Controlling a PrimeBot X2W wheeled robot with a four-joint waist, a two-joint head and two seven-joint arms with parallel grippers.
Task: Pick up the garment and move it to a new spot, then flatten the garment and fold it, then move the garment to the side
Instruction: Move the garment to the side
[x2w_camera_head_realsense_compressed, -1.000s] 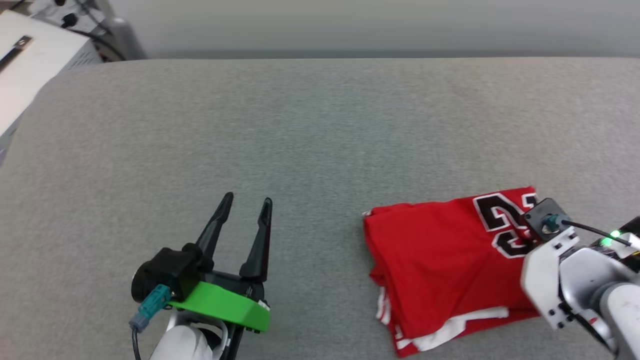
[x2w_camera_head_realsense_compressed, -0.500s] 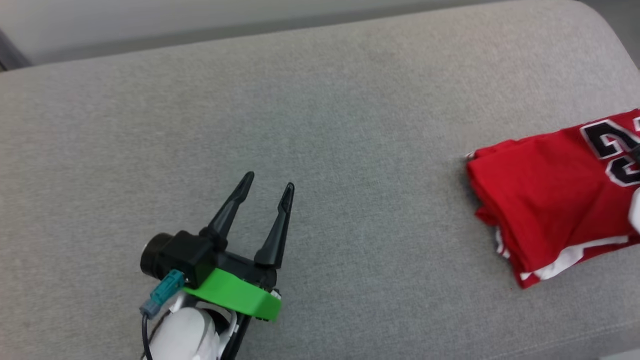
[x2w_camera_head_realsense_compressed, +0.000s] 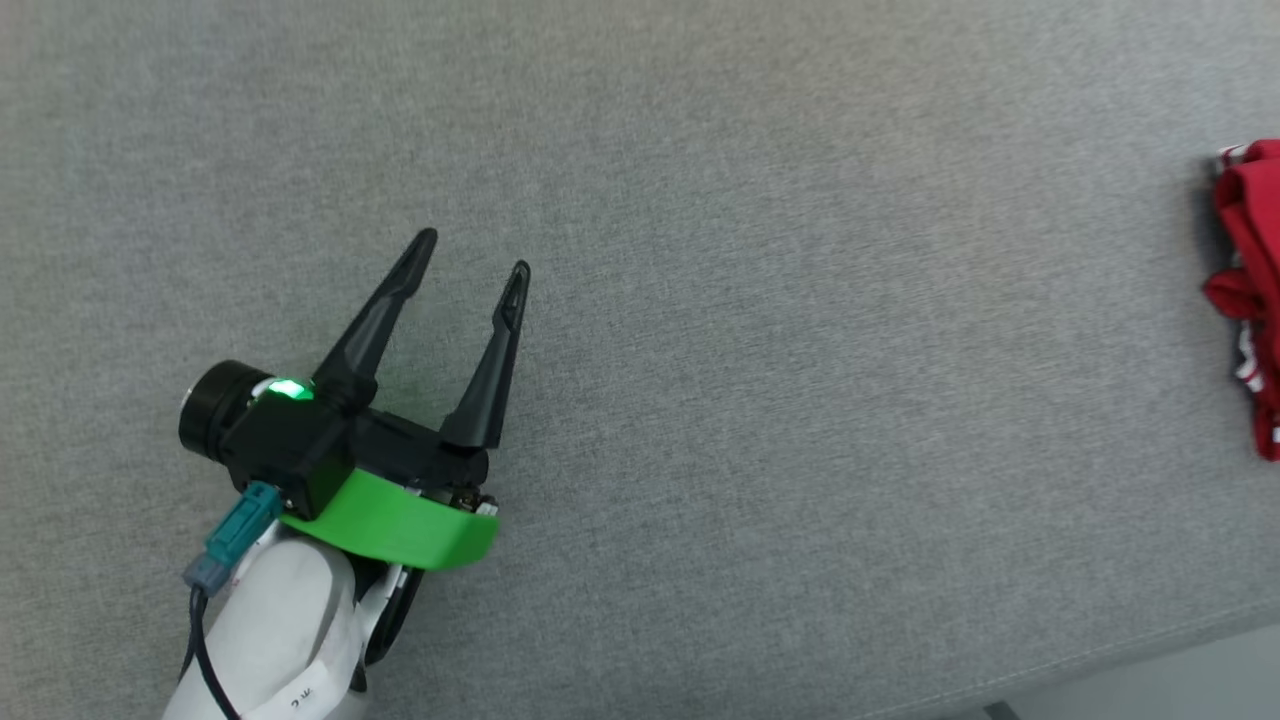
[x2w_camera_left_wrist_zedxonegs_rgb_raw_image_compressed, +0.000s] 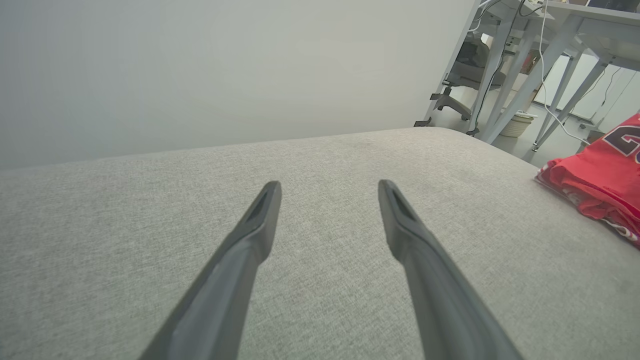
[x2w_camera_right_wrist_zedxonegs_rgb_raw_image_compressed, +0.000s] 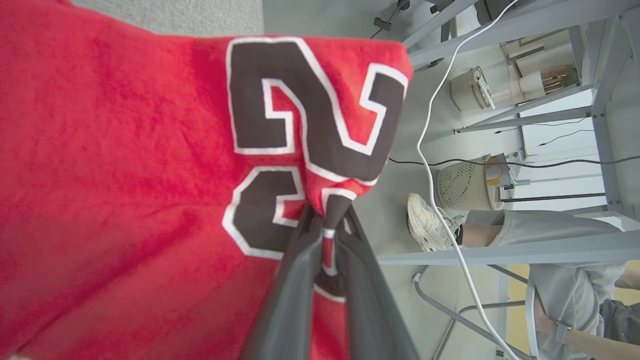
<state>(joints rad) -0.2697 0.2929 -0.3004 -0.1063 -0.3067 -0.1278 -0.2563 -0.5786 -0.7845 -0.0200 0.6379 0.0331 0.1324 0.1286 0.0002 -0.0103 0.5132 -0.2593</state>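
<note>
Red garment (x2w_camera_right_wrist_zedxonegs_rgb_raw_image_compressed: 125, 150) pinched by right gripper (x2w_camera_right_wrist_zedxonegs_rgb_raw_image_compressed: 328, 216), per right wrist view

Your left claw (x2w_camera_head_realsense_compressed: 474, 252) sits at eight o'clock in the head view, fingers spread toward one o'clock. Your right claw (x2w_camera_right_wrist_zedxonegs_rgb_raw_image_compressed: 327, 215) pinches the garment (x2w_camera_right_wrist_zedxonegs_rgb_raw_image_compressed: 125, 150).
</note>
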